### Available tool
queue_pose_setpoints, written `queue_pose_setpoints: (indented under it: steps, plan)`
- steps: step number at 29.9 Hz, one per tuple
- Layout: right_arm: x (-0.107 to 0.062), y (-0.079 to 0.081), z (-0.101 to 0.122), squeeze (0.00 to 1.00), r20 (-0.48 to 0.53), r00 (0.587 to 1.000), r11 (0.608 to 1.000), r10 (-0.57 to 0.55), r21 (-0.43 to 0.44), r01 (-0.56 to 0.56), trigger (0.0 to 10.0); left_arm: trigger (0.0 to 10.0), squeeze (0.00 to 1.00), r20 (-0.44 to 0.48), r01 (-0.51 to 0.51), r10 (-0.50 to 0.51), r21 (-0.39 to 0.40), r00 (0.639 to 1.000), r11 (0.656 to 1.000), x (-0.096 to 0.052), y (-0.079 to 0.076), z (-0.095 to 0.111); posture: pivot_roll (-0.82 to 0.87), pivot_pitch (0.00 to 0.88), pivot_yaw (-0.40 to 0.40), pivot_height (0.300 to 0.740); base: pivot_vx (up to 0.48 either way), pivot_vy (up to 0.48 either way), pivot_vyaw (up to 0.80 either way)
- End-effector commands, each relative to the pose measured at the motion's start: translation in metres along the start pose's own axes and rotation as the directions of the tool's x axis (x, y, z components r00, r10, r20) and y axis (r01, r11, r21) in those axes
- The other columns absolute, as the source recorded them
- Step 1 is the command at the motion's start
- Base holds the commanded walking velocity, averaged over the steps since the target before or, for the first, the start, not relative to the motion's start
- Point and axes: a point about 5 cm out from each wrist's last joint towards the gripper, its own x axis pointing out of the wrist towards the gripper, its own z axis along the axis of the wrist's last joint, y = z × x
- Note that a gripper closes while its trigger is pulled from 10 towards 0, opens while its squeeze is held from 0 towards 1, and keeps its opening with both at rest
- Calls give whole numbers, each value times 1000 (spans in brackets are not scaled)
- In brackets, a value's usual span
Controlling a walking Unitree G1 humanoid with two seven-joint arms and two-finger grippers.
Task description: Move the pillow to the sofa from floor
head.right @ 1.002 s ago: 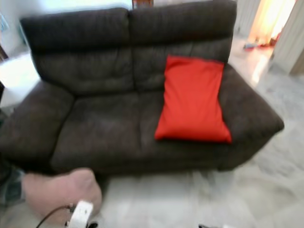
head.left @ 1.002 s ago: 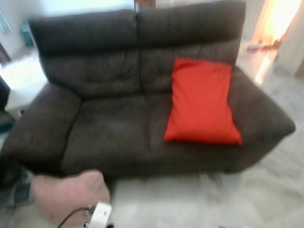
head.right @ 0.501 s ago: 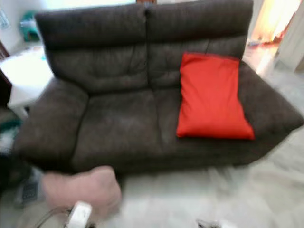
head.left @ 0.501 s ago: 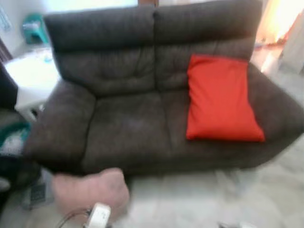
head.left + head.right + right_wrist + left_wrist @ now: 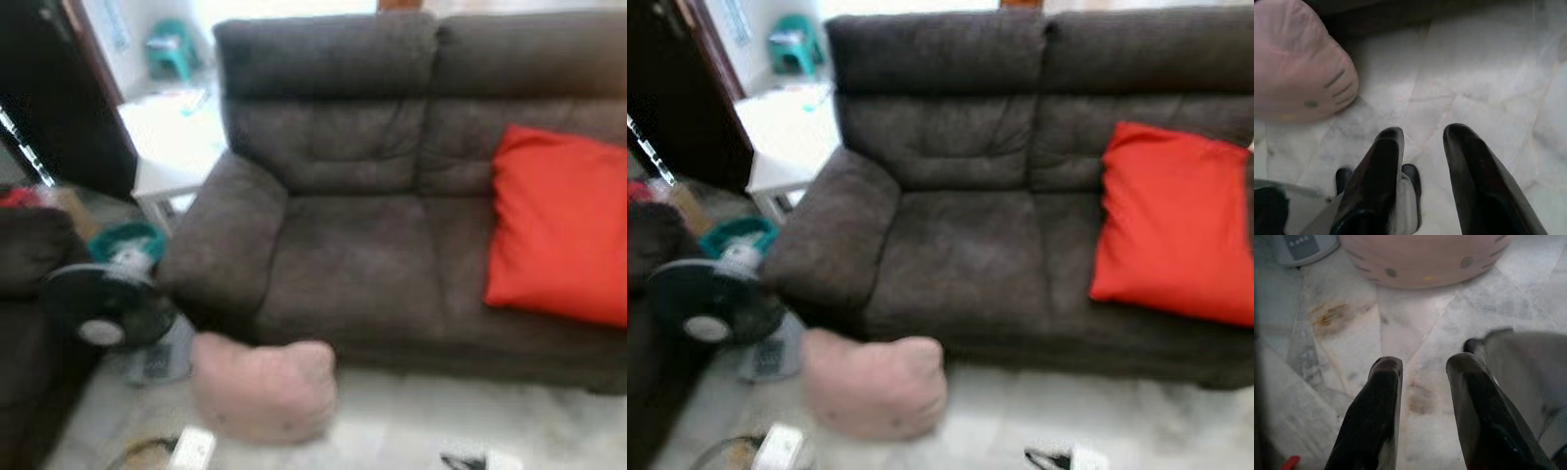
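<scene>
The camera is swinging left, bringing the soft pink cat-face pillow [image 5: 874,384] into view on the pale marble floor [image 5: 1038,411] before the dark brown fabric sofa [image 5: 960,235]. Both sets of jaws, left gripper [image 5: 1422,377] and right gripper [image 5: 1422,139], are hanging spread and empty, pillow just ahead; pickup is coming.

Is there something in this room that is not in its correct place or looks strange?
Yes. A pink pillow lies on the marble floor in front of the sofa, near its armrest, while the red cushion sits properly on the seat.
</scene>
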Motion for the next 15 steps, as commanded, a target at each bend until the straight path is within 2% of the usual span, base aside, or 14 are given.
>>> queue_pose_setpoints:
  steps: [1,13,15]
  plan:
    - [0,1,1,0,4,1000,1000,2,3,-2,10000,10000,0,-8,-16,16,6,1000,1000,-1,8,0,-1,0,25,738,0,341,0]
    - [1,2,1,0,0,1000,1000,5,-4,-5,10000,10000,0,-11,-20,21,2,1000,1000,-1,12,-1,-2,0,25,738,0,329,0]
    - [1,2,1,0,0,1000,1000,6,-4,-6,10000,10000,0,-13,-20,20,2,1000,1000,-2,12,-2,-1,0,25,738,0,0,0]
